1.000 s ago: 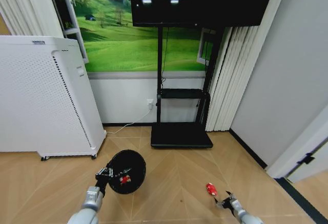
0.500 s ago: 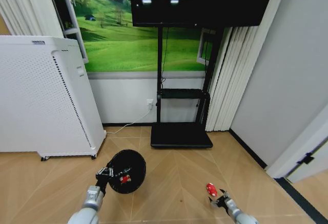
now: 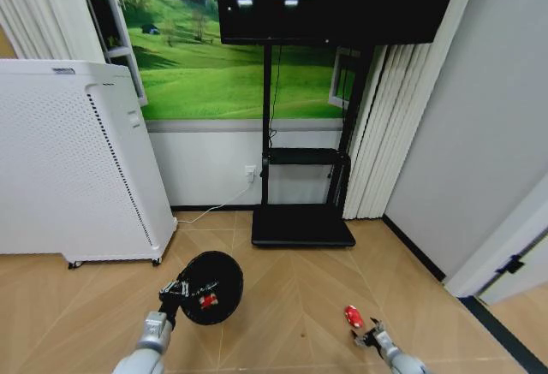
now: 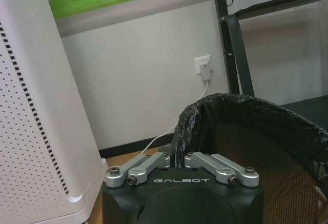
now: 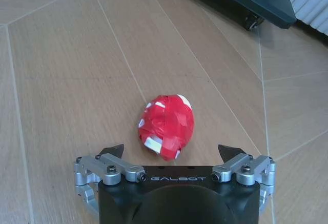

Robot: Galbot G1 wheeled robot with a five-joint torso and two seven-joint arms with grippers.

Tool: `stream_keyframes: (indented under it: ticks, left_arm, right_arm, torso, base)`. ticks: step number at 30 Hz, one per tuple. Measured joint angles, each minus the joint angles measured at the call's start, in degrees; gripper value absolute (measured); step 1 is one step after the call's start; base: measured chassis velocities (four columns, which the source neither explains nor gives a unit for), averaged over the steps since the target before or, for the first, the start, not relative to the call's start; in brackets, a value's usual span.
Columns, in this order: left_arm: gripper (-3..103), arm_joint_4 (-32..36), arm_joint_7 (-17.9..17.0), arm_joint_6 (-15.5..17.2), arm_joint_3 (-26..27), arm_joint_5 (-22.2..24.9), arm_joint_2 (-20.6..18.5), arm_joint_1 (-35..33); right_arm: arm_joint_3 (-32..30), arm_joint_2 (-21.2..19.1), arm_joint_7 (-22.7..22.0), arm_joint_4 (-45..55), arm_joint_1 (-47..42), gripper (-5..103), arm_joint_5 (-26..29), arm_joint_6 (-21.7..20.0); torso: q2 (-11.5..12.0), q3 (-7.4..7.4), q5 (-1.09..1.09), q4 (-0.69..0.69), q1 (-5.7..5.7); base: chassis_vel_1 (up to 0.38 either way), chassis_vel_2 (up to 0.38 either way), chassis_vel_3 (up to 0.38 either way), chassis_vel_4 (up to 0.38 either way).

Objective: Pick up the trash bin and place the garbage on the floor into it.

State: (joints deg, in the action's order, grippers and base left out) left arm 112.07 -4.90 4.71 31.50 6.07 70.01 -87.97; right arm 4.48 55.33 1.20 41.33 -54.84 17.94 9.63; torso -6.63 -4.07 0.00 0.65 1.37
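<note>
Garbage: a crumpled red-and-white wrapper (image 5: 167, 126) lies on the wooden floor (image 5: 61, 80), just ahead of the right gripper (image 5: 173, 151) and centred between its spread fingertips, not yet touched.
Right gripper: open wide, low over the floor; in the head view it sits just on the robot's side of the wrapper (image 3: 352, 314).
Trash bin: the black mesh bin (image 3: 208, 286), lined with a black bag, is held by the left gripper (image 3: 175, 289), which is clamped on the bin's near rim (image 4: 180, 144); something red already lies inside it.
Surroundings: from the bin, the white cabinet (image 3: 73, 160) stands nearby toward the wall, and the TV stand base (image 3: 302, 227) lies farther along that wall.
Step in hand: lining up on the wrapper, with the bin already picked up.
Next move calls for: a short advance so the fingers flank the wrapper, then closing on it; the crumpled foil looks light and could slide.
Change from half a second ago: the right gripper has drawn slightly back toward the robot; bin and wrapper are unmoved.
</note>
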Motion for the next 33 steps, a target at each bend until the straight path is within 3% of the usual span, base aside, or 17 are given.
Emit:
stream_keyframes:
  ticks: [11, 13, 19, 22, 23, 29, 33]
  left_arm:
    - [6, -0.2, 0.0, -0.3, 0.1, -0.1, 0.2, -0.2]
    - [6, -0.3, 0.0, -0.4, 0.2, -0.1, 0.2, -0.2]
    - [6, -0.5, 0.0, -0.5, 0.2, -0.1, 0.2, -0.3]
    - [6, -0.5, 0.0, -0.5, 0.2, -0.1, 0.2, -0.3]
    - [6, -0.6, 0.0, -0.5, 0.2, -0.2, 0.2, -0.2]
    - [6, -0.7, 0.0, -0.7, 0.2, -0.2, 0.4, -0.3]
    - [6, -0.8, 0.0, -0.8, 0.2, -0.3, 0.5, -0.3]
  right_arm:
    - [1.3, 0.9, -0.1, -1.7, 1.9, 102, -0.6, 0.1]
    - [1.3, 1.2, 0.0, -2.4, 2.2, 99, -1.1, 0.4]
    - [1.3, 1.6, 0.7, -3.3, 2.8, 73, -1.5, 0.8]
    - [1.3, 1.6, 0.7, -3.3, 2.9, 67, -1.5, 0.8]
    - [1.3, 1.5, 0.8, -3.4, 2.9, 56, -1.5, 0.9]
    - [1.3, 1.3, 0.8, -3.4, 3.0, 43, -1.5, 1.1]
    - [1.3, 1.2, 0.9, -3.3, 2.9, 43, -1.5, 1.4]
  torso:
    - [0.0, 0.0, -0.01, 0.01, 0.0]
    - [0.0, 0.0, -0.02, 0.0, 0.0]
    - [0.0, 0.01, 0.0, 0.0, 0.0]
    - [0.0, 0.0, 0.01, 0.0, 0.0]
    - [0.0, 0.0, 0.01, 0.0, 0.0]
    - [0.0, 0.0, -0.01, 0.01, 0.0]
    - [0.0, 0.01, 0.01, 0.0, 0.0]
  base:
    - [0.0, 0.0, 0.0, 0.0]
    - [0.0, 0.0, 0.0, 0.0]
    - [0.0, 0.0, 0.0, 0.0]
    - [0.0, 0.0, 0.0, 0.0]
    - [0.0, 0.0, 0.0, 0.0]
    - [0.0, 0.0, 0.0, 0.0]
    - [0.0, 0.0, 0.0, 0.0]
